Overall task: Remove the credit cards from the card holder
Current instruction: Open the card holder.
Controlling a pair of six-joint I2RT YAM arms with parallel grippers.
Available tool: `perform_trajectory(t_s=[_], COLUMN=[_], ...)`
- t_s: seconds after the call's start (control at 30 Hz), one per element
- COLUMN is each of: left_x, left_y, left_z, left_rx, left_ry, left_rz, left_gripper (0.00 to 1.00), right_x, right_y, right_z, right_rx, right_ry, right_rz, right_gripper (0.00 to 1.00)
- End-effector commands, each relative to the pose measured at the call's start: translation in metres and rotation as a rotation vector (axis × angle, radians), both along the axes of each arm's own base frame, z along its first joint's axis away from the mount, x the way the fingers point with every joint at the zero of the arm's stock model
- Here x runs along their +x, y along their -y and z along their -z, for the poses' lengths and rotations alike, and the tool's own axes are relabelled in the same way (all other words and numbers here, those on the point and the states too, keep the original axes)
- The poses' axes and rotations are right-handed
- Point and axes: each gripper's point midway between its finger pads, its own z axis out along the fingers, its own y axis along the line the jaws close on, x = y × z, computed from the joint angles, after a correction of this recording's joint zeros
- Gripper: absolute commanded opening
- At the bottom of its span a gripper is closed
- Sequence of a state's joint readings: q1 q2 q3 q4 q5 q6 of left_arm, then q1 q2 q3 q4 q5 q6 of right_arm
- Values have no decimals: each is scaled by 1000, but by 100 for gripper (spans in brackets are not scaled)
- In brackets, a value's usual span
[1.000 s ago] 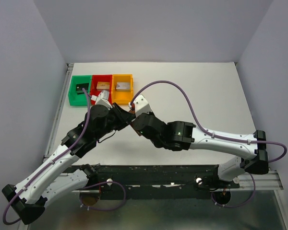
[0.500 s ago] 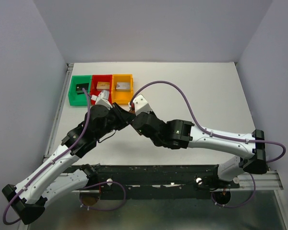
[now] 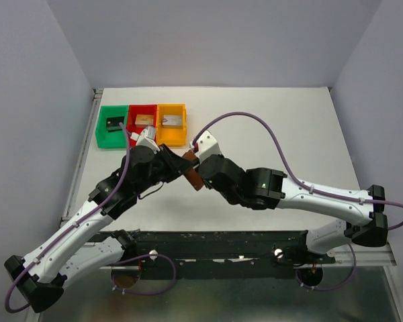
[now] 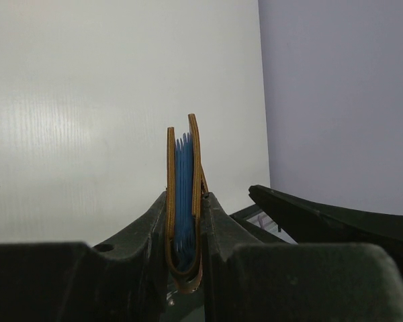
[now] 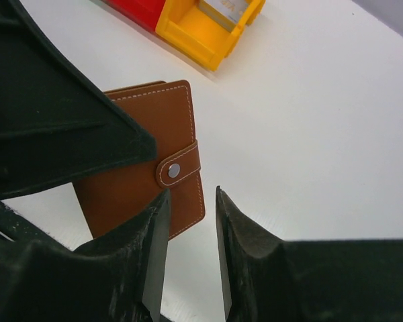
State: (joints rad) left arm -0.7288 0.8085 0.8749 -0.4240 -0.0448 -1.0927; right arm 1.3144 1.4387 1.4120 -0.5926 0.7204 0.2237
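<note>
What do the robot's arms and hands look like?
The left arm and right arm are long white tubes with chunky black joints. A purple cable loops along each one. The left hand and right hand are black, each with two fingers like a pincher.

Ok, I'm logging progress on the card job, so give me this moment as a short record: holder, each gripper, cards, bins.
card holder: folded, upright, snap tab across the cover, looks fastened
left gripper: shut on the card holder
right gripper: open, holding nothing, near the holder's tab edge
credit cards: none seen outside the holder
bins: green bin, red bin, orange bin in a row, far left, a small block in each
</note>
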Motion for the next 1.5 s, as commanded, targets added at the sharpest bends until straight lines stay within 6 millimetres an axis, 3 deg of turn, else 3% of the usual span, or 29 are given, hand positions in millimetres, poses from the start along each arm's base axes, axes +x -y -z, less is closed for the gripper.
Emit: perform_trajectory(t_s=[0.0,0.5,0.77,1.27,1.47], left_x=[-4,-14,-17,-19,-20], left_y=[10,22,22,20,19], left_z=[-23,-33,-37,-33,-30], left_rx=[-41,-89,-98,-93,-94], left_ry=[38,27,35,34,35], left_rz=[52,131,143,144,141], left_gripper=[0,0,0,0,0], right_x=[-6,0,4,5,6], right_y=[-11,-14,-9,-2,3], right_z=[-15,1,15,19,19], right_rx=[66,-28,-115,-144,-144], right_ry=[0,-14,-26,-41,-43], right_rz=[-61,-23,26,50,68], right_gripper=[41,40,23,1,0])
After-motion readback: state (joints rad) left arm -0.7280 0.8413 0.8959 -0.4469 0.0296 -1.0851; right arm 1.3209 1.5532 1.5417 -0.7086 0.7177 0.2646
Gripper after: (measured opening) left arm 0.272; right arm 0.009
